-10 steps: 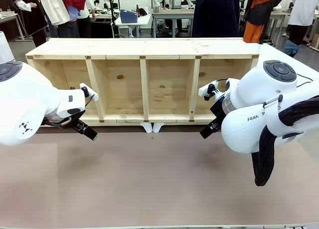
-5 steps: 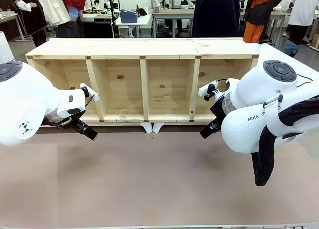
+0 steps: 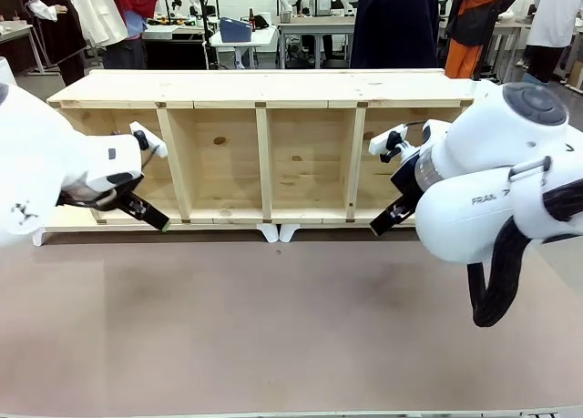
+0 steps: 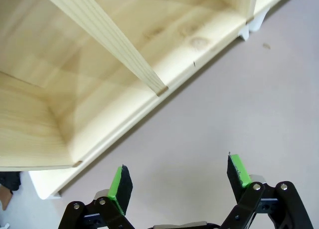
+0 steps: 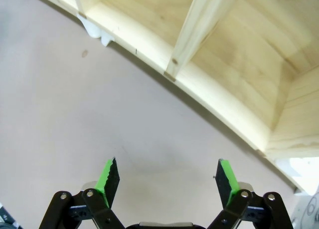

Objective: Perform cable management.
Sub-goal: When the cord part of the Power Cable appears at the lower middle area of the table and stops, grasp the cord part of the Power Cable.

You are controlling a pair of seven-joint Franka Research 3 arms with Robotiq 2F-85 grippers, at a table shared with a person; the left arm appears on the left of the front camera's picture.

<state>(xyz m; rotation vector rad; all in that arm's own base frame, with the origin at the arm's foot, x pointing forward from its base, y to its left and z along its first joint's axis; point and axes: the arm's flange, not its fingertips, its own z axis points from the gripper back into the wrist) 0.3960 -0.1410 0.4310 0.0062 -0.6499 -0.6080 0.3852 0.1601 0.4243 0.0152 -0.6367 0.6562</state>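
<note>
Drawn outward and a little higher than a second ago: left gripper [image 3: 150,218] and right gripper [image 3: 384,225], each hovering at the lower front edge of the wooden shelf unit [image 3: 264,88]. Whereabouts of the cable: cannot tell. Green-padded fingers [image 4: 121,185] on both spread wide, clasping nothing, above the bare brown table [image 3: 291,336]. Directly ahead, the shelf's bottom rail and upright dividers [image 3: 264,163]. Two white brackets [image 3: 279,232] under its middle. Thick black hose [image 3: 496,272] looping off the right arm. People standing beyond.
</note>
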